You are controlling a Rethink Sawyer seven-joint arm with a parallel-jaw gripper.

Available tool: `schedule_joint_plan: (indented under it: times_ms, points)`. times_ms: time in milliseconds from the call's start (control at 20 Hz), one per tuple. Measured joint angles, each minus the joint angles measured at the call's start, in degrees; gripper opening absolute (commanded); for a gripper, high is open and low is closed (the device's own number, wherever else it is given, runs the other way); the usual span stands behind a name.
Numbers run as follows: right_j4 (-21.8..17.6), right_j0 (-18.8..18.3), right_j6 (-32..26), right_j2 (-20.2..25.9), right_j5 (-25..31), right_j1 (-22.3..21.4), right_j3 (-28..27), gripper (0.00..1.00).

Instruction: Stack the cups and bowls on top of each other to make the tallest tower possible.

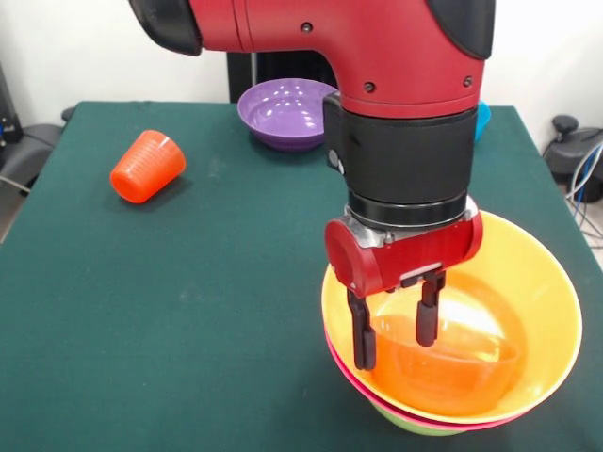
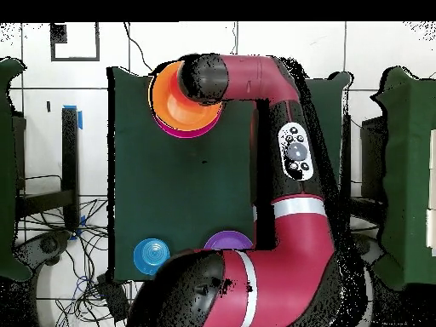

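Observation:
My gripper (image 1: 395, 330) is open and hangs just above the tower (image 1: 528, 320) at the table's near right. The tower is a green bowl (image 1: 415, 426) lowest, then a pink bowl (image 1: 350, 381), then the large yellow bowl (image 1: 542, 282), with a small orange bowl (image 1: 443, 372) nested inside. The fingertips sit over the small bowl's left part and grip nothing. The orange-red cup (image 1: 148, 167) lies on its side at the far left. In the overhead view the tower (image 2: 170, 106) is half hidden under my wrist, and the cup is hidden.
A purple bowl (image 1: 287, 113) stands at the far edge, also in the overhead view (image 2: 228, 243). A blue bowl (image 1: 482, 118) peeks out behind my arm and shows whole in the overhead view (image 2: 152, 255). The green tablecloth (image 1: 188, 311) ends just in front of the tower.

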Motion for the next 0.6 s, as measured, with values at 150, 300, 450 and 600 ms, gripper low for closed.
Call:
schedule_joint_plan:
  times_ms: [150,300,450,600]
  points:
    - [0.09,0.69,0.00,-0.64,-0.02,0.02,0.27,1.00]
    - [0.09,1.21,0.00,-1.01,-0.23,0.07,0.46,1.00]
    - [0.09,1.59,0.00,-1.34,-0.89,0.11,0.64,1.00]
    - [0.09,1.89,0.00,-1.73,-2.40,0.14,0.76,1.00]
